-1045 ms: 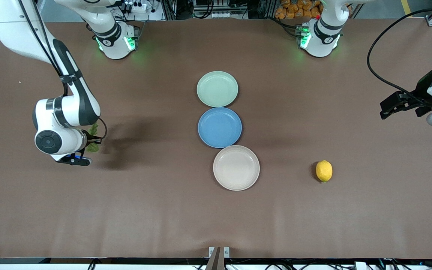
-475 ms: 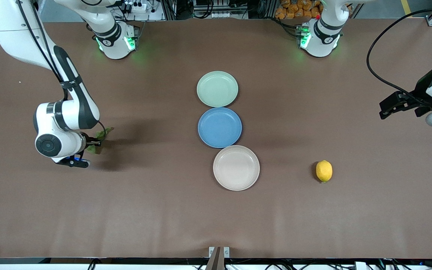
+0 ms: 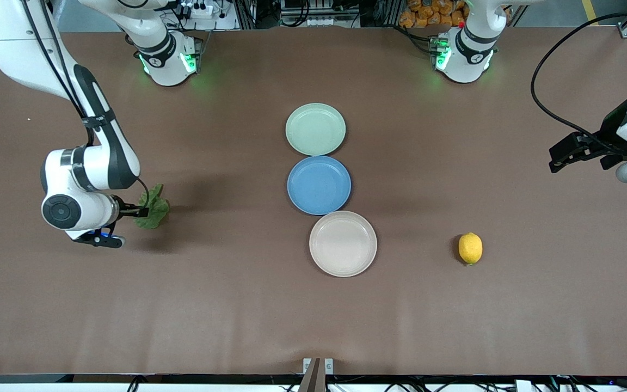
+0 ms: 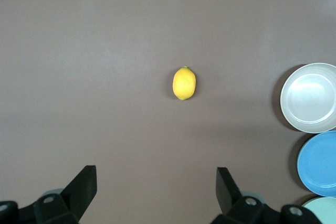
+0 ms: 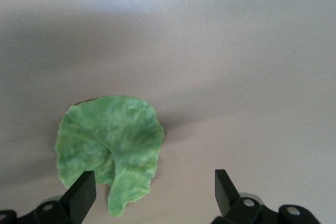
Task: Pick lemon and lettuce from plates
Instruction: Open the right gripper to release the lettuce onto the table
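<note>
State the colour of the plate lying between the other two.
Blue: the middle plate, clearest in the front view.

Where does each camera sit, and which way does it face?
Front view: high across the table, facing both arms; shows right gripper by lettuce, left gripper waiting.
Left wrist view: looks down at lemon; open fingers show.
Right wrist view: looks down at lettuce; open fingers show.
Front and left wrist views share lemon, plates.
</note>
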Tool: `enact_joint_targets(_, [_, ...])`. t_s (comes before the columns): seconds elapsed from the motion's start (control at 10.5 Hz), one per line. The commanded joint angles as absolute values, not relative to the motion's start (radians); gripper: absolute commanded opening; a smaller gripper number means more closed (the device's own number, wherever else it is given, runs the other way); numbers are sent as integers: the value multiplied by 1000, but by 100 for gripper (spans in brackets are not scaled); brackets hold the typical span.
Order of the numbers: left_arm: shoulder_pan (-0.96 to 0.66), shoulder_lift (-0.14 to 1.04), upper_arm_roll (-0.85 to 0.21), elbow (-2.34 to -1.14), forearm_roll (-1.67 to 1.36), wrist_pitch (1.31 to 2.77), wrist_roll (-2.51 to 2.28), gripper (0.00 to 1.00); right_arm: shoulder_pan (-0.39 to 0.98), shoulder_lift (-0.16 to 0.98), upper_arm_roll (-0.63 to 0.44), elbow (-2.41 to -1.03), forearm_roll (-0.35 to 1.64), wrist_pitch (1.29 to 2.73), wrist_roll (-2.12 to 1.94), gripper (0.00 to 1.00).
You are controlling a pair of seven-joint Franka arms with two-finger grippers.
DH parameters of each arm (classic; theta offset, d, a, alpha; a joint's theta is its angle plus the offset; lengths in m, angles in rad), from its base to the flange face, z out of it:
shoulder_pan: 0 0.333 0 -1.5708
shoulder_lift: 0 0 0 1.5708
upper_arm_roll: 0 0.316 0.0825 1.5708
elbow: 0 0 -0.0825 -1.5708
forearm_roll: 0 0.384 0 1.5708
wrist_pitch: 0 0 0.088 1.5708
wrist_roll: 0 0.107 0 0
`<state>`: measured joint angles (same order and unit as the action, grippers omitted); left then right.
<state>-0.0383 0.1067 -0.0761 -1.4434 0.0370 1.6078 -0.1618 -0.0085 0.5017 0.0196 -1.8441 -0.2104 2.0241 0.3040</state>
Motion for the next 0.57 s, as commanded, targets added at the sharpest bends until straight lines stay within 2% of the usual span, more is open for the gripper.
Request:
enact_joint_targets(0.0, [-37,91,-77,-1453,21,1603,-164,100,0,460,11,-1829,-187,2006,301,100])
enact_joint_targets(0.28, [-38,87,-77,-1453,21,1603,-166,100,3,440,14,-1769,-157,1935,298,100])
enact_joint_targets(0.47, [-37,86,-77,-1451,21,1603,-164,100,-2,422,14,-1723,-40,1892,290,100])
